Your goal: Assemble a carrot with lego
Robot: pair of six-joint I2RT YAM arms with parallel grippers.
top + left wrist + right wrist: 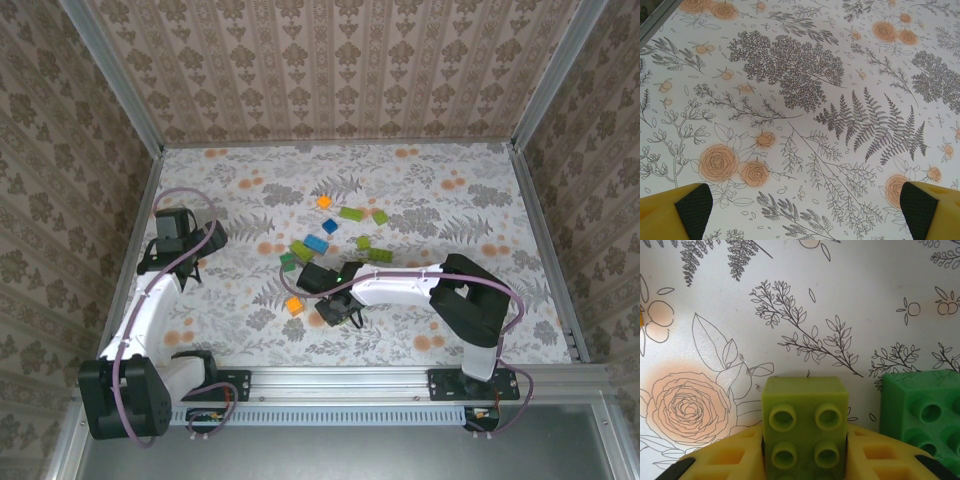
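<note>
My right gripper (pixel 805 450) is shut on a lime lego brick (pixel 805 412), its yellow fingers pressed against both sides and the studs facing the camera. A dark green brick (pixel 922 415) stands on the table just right of it. From above, the right gripper (pixel 338 305) is low over the table's near middle, beside an orange brick (pixel 294 306). Loose lego lies behind it: lime (pixel 351 213), blue (pixel 316 244) and orange (pixel 323 202) bricks. My left gripper (pixel 805 212) is open over bare floral tabletop at the left (pixel 196 262). The carrot is out of view.
Patterned walls with metal frame posts (pixel 135 110) enclose the floral table (pixel 450 190) on three sides. A rail (pixel 340 378) carrying both arm bases runs along the near edge.
</note>
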